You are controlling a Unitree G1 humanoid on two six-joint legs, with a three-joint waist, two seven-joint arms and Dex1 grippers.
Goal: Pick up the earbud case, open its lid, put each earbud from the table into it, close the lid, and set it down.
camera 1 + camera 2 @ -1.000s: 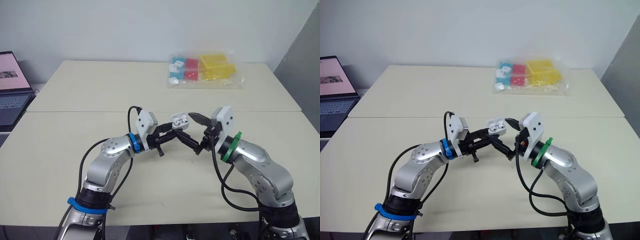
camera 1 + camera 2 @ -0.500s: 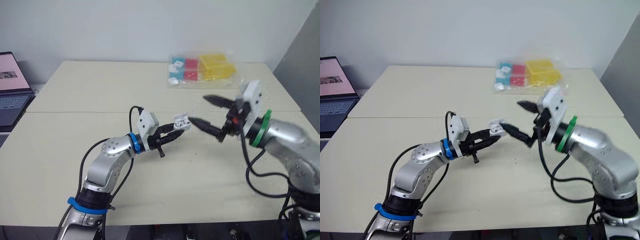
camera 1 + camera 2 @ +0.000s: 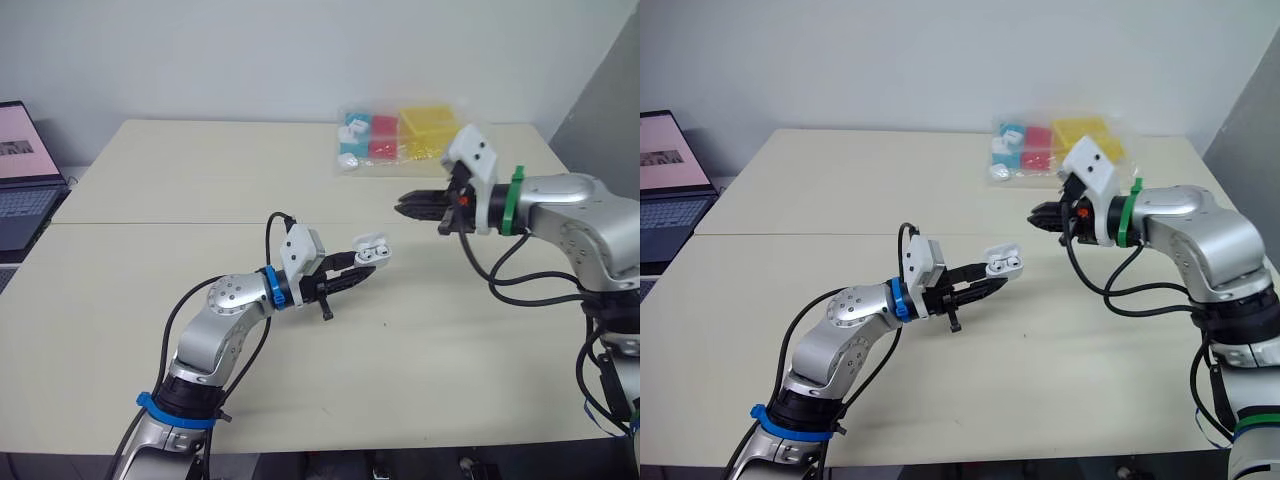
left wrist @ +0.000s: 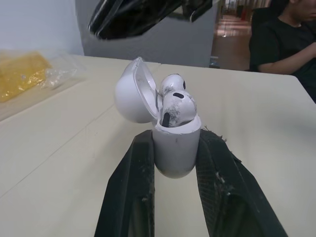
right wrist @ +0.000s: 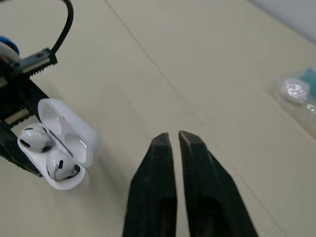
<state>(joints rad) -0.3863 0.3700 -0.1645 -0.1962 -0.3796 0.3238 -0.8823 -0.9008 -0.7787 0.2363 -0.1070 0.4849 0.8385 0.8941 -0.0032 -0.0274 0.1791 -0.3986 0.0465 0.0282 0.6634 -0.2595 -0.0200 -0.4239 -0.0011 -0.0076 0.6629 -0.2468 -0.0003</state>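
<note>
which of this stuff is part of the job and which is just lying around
Job: earbud case, lid open, held by left gripper; two earbuds inside it; right gripper, empty.
Lying about: bag of coloured blocks; laptop.

Laptop (image 3: 22, 175) cut by left frame edge. Plastic bag (image 3: 412, 140) contents, upper centre, coloured blocks. Earbud case (image 4: 174, 153) sides hidden inside left gripper (image 4: 175, 137).

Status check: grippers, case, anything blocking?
Left gripper shut on earbud case. Lid open, both earbuds seated inside. Right gripper shut, empty, apart from case. Bag of blocks far off, no obstruction.
</note>
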